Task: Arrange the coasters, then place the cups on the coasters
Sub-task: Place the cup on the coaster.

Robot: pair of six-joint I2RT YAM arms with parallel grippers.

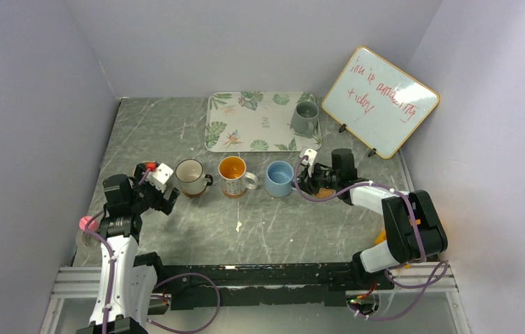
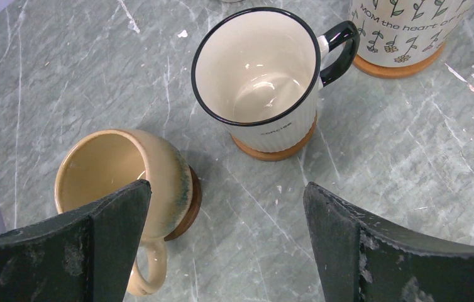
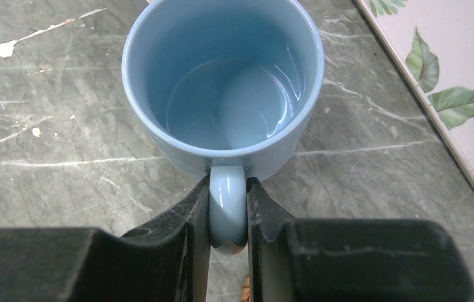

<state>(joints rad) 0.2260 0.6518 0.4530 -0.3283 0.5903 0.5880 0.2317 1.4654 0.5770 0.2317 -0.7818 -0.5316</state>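
Soft, even light falls from above. The desk [image 1: 176, 132] looks bright in the top view, and the shadows on it are small and faint. White shiny spots glow inside the white cup [image 2: 256, 88] and the blue cup [image 3: 234, 107]. Both wrist views are sharp in the middle. The right claw [image 3: 228, 217], very near the lens, looks dark and a bit fuzzy. The red writing on the whiteboard [image 1: 381, 101] is hard to read.

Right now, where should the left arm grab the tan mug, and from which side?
Take the tan mug by its handle: the loop points toward the open left end effector, away from the white dark-rimmed mug. Come from that near side, one finger either side of the loop.
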